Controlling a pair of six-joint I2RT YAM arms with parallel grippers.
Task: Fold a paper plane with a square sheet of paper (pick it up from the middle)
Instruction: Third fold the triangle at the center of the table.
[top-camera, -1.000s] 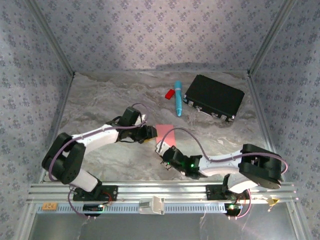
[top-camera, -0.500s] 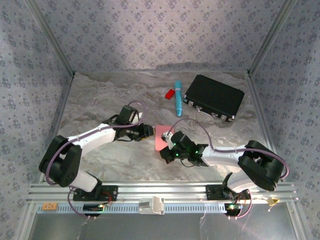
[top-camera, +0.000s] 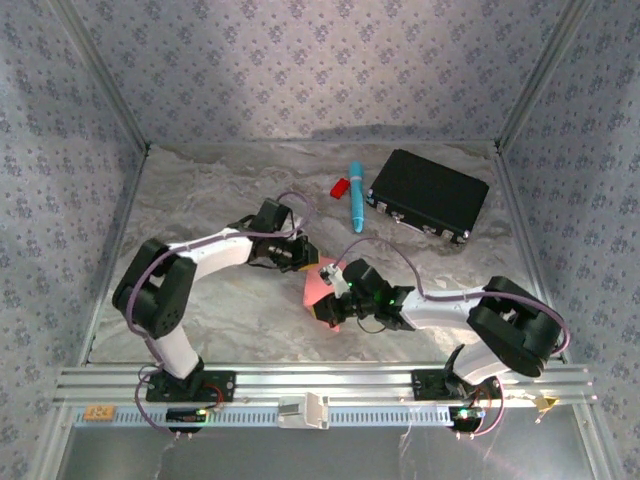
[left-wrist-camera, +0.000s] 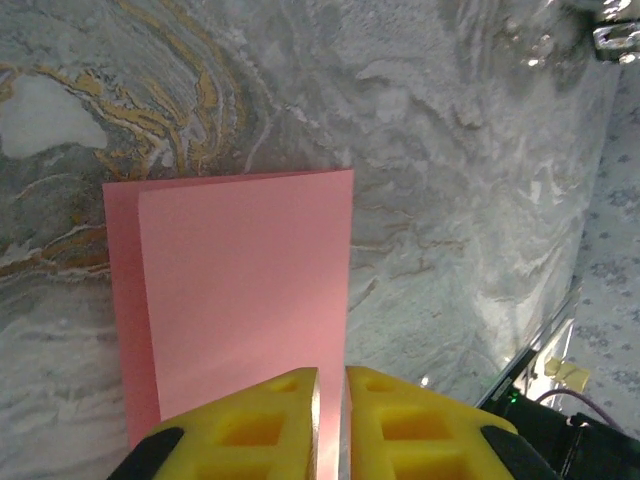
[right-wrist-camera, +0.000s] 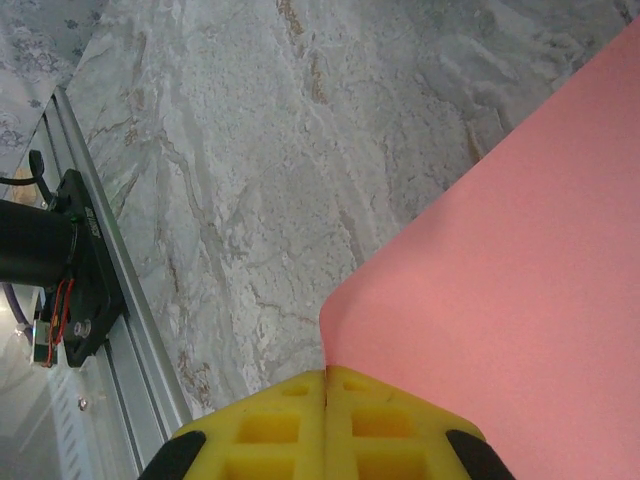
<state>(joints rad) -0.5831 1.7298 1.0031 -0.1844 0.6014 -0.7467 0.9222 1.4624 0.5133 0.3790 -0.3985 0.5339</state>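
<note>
The square sheet of paper (top-camera: 318, 283) is pink and folded in half, with one layer offset along its left side in the left wrist view (left-wrist-camera: 240, 290). My left gripper (top-camera: 303, 258) is at its far edge. Its yellow fingertips (left-wrist-camera: 332, 400) stand nearly closed, a thin slit apart, and the paper's right edge runs into that slit. My right gripper (top-camera: 330, 306) is at the near corner, shut on the paper (right-wrist-camera: 500, 250). That corner curls up out of the closed fingertips (right-wrist-camera: 327, 375).
At the back right lie a black case (top-camera: 428, 195), a blue pen (top-camera: 356, 196) and a small red plastic piece (top-camera: 340, 187). An aluminium rail (top-camera: 320, 380) runs along the near edge, close below the right gripper (right-wrist-camera: 110, 330). Patterned walls enclose the marble table.
My left gripper has moved right onto the paper's far edge and its jaws have narrowed. My right gripper has swung up and left with the paper, staying shut.
</note>
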